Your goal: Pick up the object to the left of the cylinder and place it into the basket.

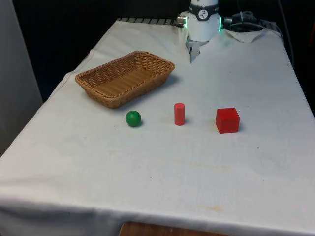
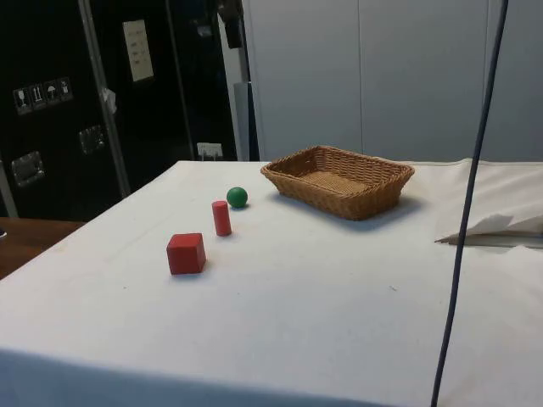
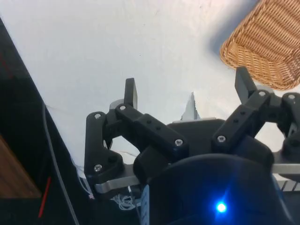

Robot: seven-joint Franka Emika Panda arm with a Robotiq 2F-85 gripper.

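A small green ball (image 1: 133, 118) rests on the surface (image 1: 162, 172) under its white cloth, just off the near corner of the woven wicker basket (image 1: 98, 78) and apart from it. In the front view the ball lies to the left of a short red cylinder (image 1: 179, 114), which stands upright on its end. Further to the front view's right, past a similar gap, sits a red cube (image 1: 227, 120). The three form a rough row across the middle of the surface, none touching another. In the side view the same row runs away from the camera: cube (image 2: 186, 253) nearest, then cylinder (image 2: 221, 218), then ball (image 2: 237, 197), with the basket (image 2: 288, 174) beyond and to the side.

The basket is oblong with a light brown weave and sloping walls, and it holds nothing. It stands at an angle to the surface's edges.

The hand (image 3: 187, 89) is high above the middle of the surface, well apart from the ball and the other blocks. In the wrist view its two black fingers (image 3: 131, 92) are spread wide with white cloth showing between them, and nothing is held; a corner of the basket (image 3: 262, 51) shows past one finger.

On the dark cabinets in the side view are a pale sheet (image 2: 137, 50) and a small strip of pictogram labels (image 2: 41, 94); their writing is too small to read.
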